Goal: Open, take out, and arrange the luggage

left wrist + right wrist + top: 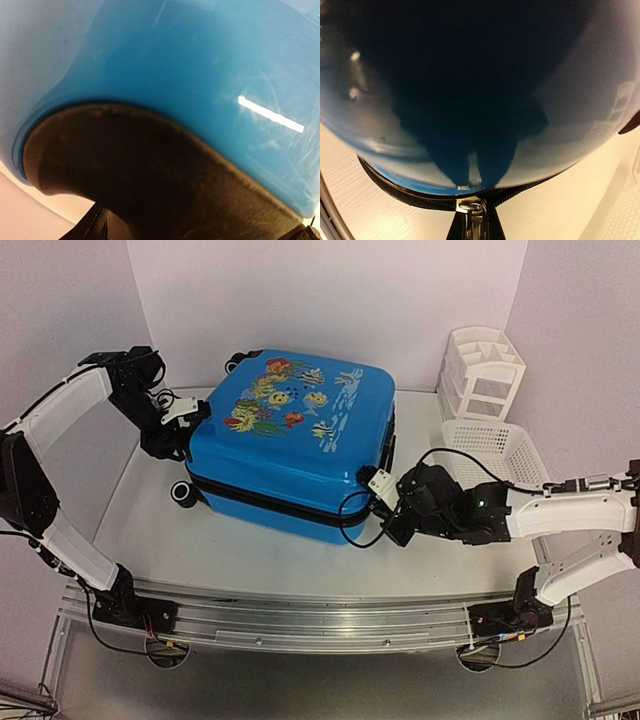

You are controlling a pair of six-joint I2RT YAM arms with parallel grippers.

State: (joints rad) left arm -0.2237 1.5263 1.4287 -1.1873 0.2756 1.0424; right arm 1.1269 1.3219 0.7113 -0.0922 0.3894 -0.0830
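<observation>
Luggage, a large bright blue hard-shell suitcase point(290, 435) with a fish-and-flowers print, lies flat and closed on the grey table point(250, 560). Its black zipper band point(255, 502) shows no gap. Right gripper point(471, 222) has its jaws pinched together on the small metal zipper pull point(470, 206) at the near right corner. Left gripper point(192, 428) sits against the case's left side; whether its jaws hold anything I cannot tell. Unzipping looks barely begun, with lifting the lid, emptying and arranging all left.
</observation>
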